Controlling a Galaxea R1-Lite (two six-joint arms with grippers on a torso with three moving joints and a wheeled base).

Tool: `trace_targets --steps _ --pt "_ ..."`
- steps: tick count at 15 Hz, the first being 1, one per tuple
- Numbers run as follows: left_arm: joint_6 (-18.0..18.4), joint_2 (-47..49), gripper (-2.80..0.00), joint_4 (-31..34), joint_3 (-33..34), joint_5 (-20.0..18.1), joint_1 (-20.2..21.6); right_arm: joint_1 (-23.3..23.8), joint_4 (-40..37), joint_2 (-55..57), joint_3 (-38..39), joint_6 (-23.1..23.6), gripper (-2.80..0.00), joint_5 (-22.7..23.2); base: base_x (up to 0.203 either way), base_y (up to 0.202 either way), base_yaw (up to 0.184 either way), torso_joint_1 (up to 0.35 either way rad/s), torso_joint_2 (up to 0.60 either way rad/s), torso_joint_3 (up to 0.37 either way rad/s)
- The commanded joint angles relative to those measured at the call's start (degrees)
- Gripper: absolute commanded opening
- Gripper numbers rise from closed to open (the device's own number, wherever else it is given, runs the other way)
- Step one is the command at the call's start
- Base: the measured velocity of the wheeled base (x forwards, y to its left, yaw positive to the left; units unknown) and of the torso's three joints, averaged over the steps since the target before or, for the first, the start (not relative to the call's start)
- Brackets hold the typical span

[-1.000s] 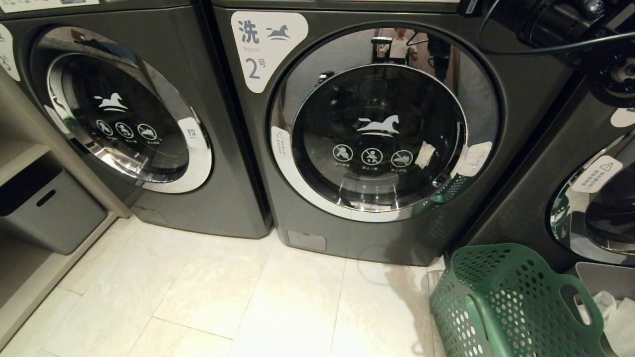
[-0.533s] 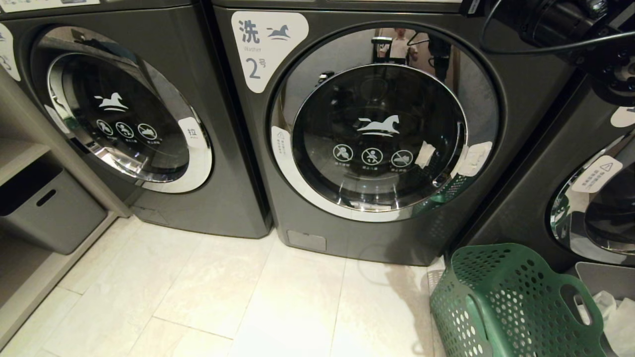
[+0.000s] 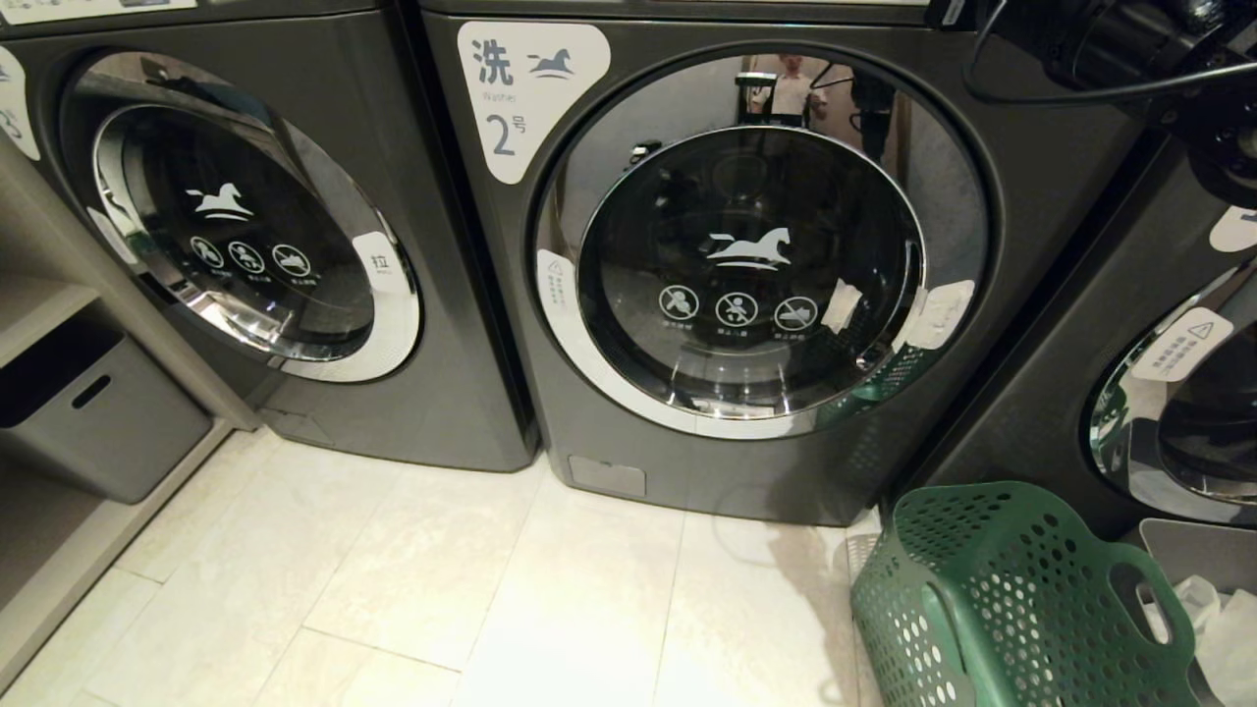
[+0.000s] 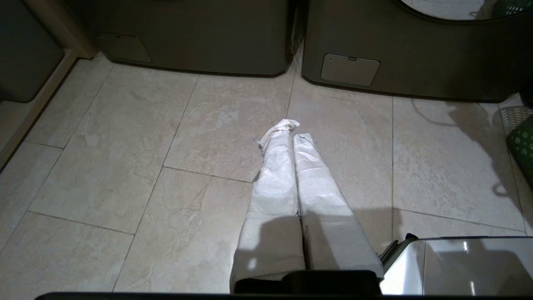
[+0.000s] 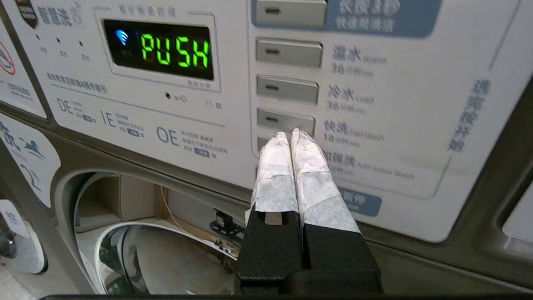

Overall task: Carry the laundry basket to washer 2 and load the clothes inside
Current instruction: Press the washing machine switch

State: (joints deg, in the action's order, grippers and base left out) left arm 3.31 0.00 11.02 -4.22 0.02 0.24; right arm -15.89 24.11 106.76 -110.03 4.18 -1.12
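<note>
Washer 2 [image 3: 746,275] stands in the middle of the head view, its round glass door closed and a "2" label [image 3: 511,98] at its upper left. The green perforated laundry basket [image 3: 1002,599] sits on the floor at the washer's lower right; its edge [image 4: 522,146] also shows in the left wrist view. The clothes are out of view. My right gripper [image 5: 290,135] is shut and empty, its taped tips close to a grey button [image 5: 285,120] on the control panel, whose display [image 5: 166,50] reads "PUSH". My left gripper [image 4: 291,129] is shut and empty, low over the floor tiles.
Another washer [image 3: 245,245] stands to the left and a third [image 3: 1178,412] to the right. A grey bin [image 3: 98,422] sits in the shelf at the left. A grey container [image 3: 1193,550] with something white is behind the basket. My right arm [image 3: 1129,49] is at the top right.
My right arm at the top right of the head view has edged slightly upward. The washers, the basket and the floor look the same.
</note>
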Motion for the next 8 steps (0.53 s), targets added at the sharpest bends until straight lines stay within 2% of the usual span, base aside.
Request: trace_targets --steps 1,8 --pt "0.0 0.1 -2.80 0.1 0.0 0.1 0.0 -0.7 0.1 -0.6 1.4 0.0 -2.80 0.2 0.000 0.000 0.000 0.000 0.00 0.000" --pt "0.0 0.1 -2.80 0.1 0.0 0.1 0.0 -0.9 -0.1 -0.2 -0.2 0.0 -2.80 0.2 0.000 0.000 0.000 0.000 0.00 0.000"
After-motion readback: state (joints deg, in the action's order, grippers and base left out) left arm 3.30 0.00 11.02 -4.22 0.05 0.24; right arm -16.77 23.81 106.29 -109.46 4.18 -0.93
